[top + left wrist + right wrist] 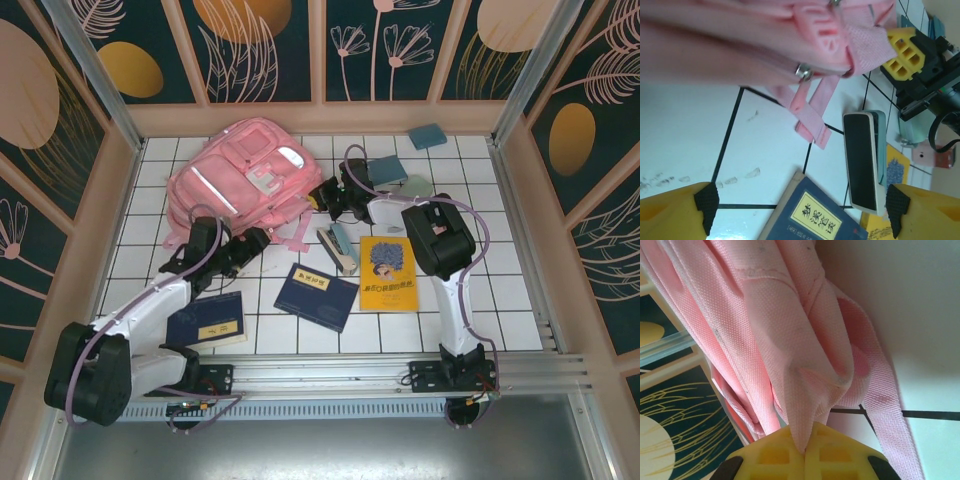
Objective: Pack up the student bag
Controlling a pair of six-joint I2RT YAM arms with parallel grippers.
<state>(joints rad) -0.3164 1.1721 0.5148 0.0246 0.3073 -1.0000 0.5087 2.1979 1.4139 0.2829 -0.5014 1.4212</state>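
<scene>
The left arm (pixel 142 306), at 7 o'clock, and right arm (pixel 455 300), at 5 o'clock, share white links and black joint housings; lilac cables (pixel 486 233) loop along them; yellow jaws carry black pads (pixel 706 201); the right's faces show square recesses.

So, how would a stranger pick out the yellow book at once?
Start from the big pink backpack at the back left of the tiled table. Toward the near right, the yellow book lies flat beside a dark blue book. Only its cover is yellow, with a blue picture.
</scene>
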